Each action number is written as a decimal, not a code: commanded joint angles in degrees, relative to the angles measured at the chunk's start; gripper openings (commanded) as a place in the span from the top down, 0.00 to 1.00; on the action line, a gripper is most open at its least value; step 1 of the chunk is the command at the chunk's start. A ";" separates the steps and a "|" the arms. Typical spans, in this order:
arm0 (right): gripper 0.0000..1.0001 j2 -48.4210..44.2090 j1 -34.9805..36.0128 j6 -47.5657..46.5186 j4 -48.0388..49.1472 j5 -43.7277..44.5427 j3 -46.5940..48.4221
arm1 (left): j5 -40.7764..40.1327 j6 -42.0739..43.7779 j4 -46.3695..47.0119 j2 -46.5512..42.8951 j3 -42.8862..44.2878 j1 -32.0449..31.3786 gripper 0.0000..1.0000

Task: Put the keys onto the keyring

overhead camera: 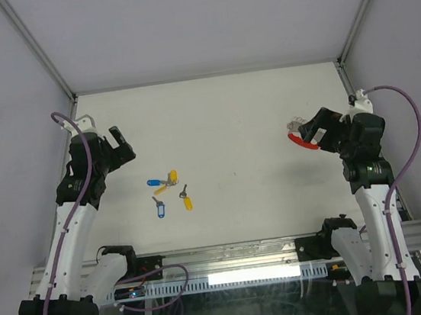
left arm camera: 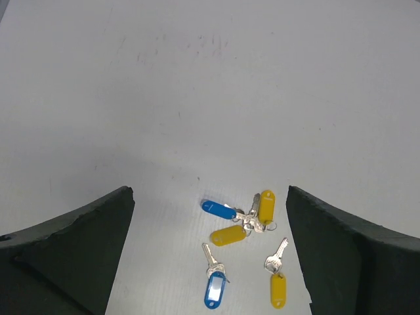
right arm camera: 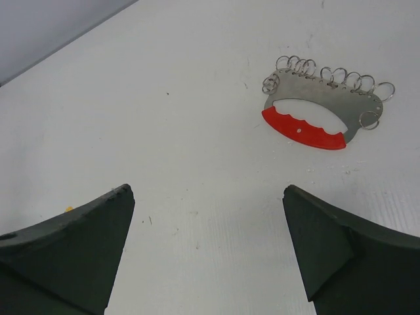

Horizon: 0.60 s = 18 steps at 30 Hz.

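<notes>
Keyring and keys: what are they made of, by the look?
Keyring: flat silvery plate with dull sheen and thin wire rings, likely steel; its red grip looks matte plastic. Keys: silvery blades, metal; blue and yellow tags look glossy plastic.

A white table (overhead camera: pixel 228 117) lies between plain pale grey walls (overhead camera: pixel 201 20) at nine, twelve and three o'clock. Metal posts (overhead camera: pixel 37 48) rise from its corners at eleven and one o'clock; a bright light strip (overhead camera: pixel 253 274) glints at six o'clock.
</notes>
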 commanded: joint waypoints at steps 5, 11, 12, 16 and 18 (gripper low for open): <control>0.00 2.99 0.04 -0.16 -2.99 -2.22 2.89 | 0.92 -2.16 3.82 1.40 0.22 0.50 0.01; 0.00 8.93 0.00 3.12 -4.11 -0.50 3.45 | 0.14 -1.39 5.78 1.42 -0.15 0.47 0.01; 0.00 10.16 0.07 3.66 -4.64 0.90 3.81 | -0.12 -1.31 6.12 1.15 -0.44 0.52 0.01; 0.00 14.81 -0.40 6.62 -4.39 -0.66 4.69 | 1.69 -1.83 8.64 -0.24 -3.21 0.47 0.01; 0.01 17.55 -0.40 7.19 -3.64 -5.20 5.16 | 5.98 -1.66 10.03 -0.38 -4.49 0.46 0.01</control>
